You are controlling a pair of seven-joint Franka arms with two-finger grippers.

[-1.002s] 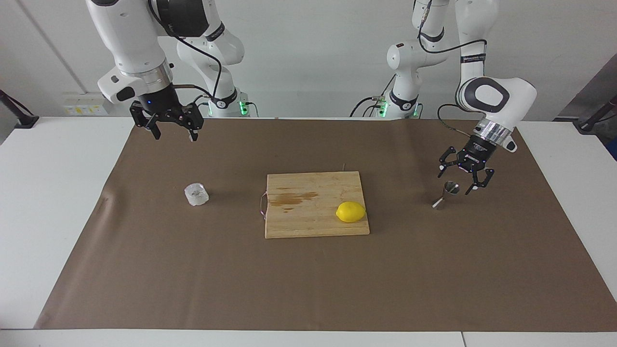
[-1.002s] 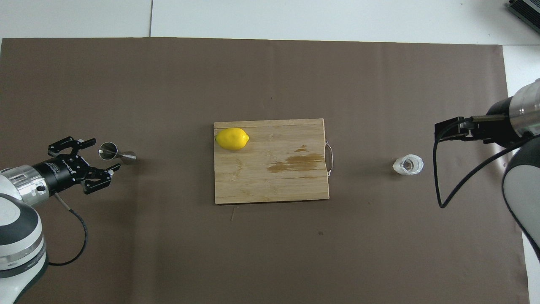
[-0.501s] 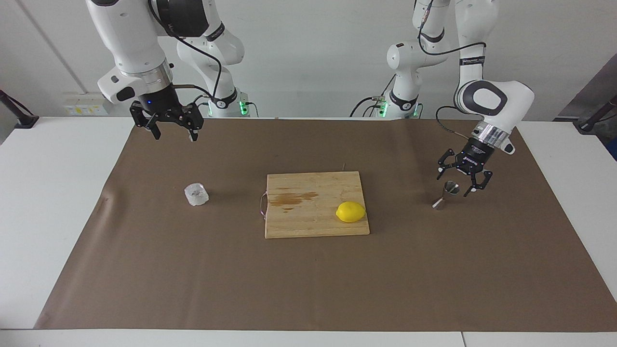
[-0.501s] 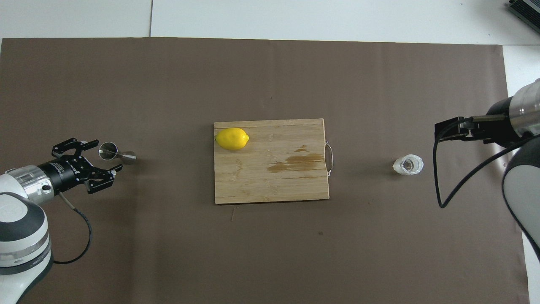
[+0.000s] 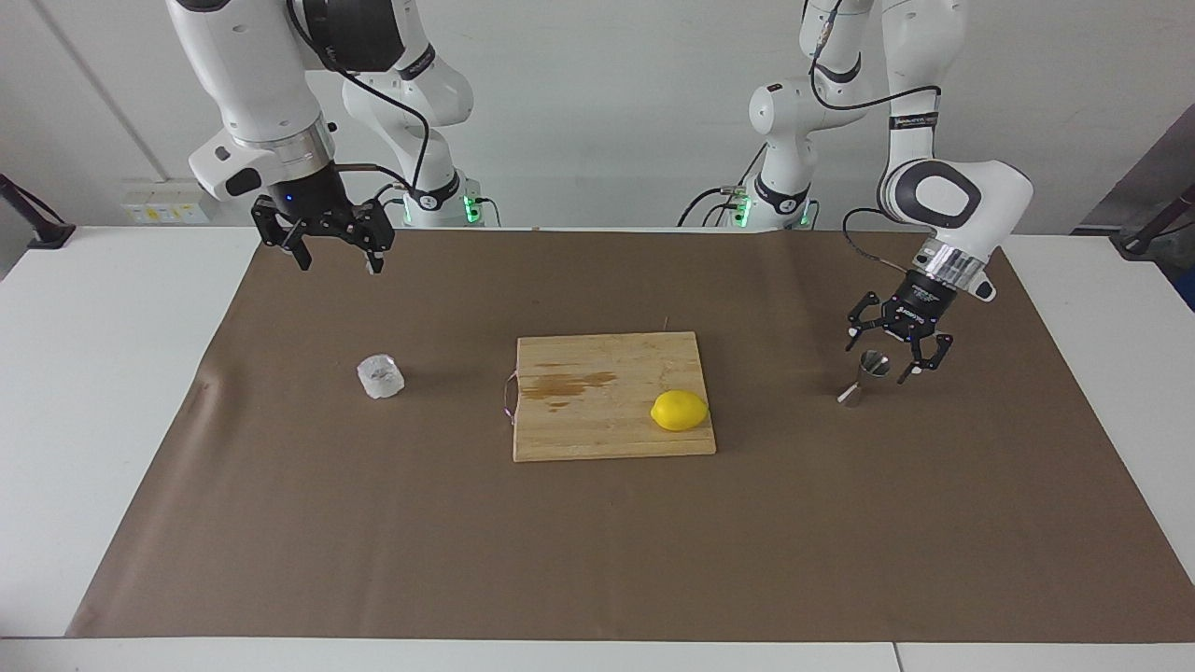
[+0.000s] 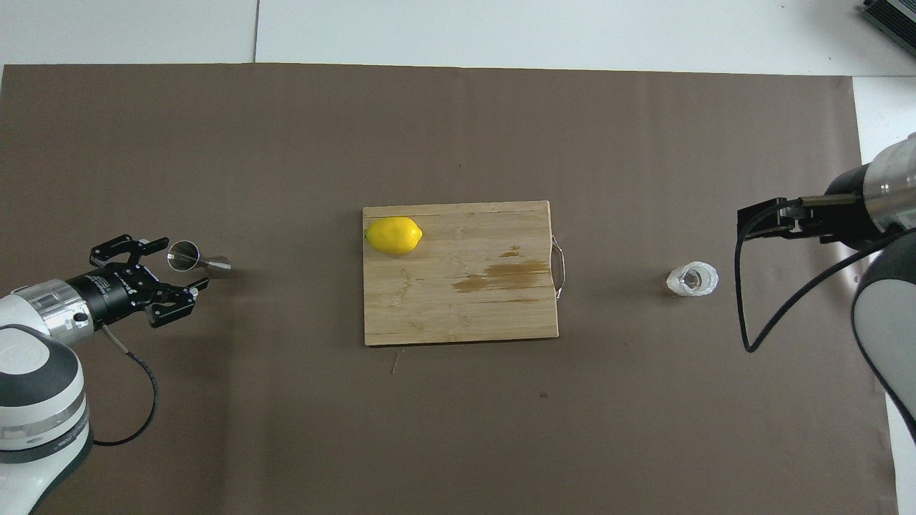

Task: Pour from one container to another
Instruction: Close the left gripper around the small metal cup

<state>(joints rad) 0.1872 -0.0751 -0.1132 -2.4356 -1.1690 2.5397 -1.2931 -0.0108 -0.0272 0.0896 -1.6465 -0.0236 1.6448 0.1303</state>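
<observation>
The clear crinkly cup stands upright on the brown mat toward the right arm's end. At the left arm's end, the steel hourglass jigger stands on the mat. My left gripper is low around the jigger's upper cone, tilted, with a finger on either side and a gap still showing. It is open. My right gripper hangs open and empty above the mat near the robots' edge, apart from the cup.
A wooden cutting board with a wire handle and a dark stain lies mid-table. A yellow lemon sits on its corner nearest the jigger. The brown mat covers most of the white table.
My left gripper has come down and drawn in around the jigger's upper cone, and its fingers have narrowed a little. The right arm, cup and jigger have stayed put.
</observation>
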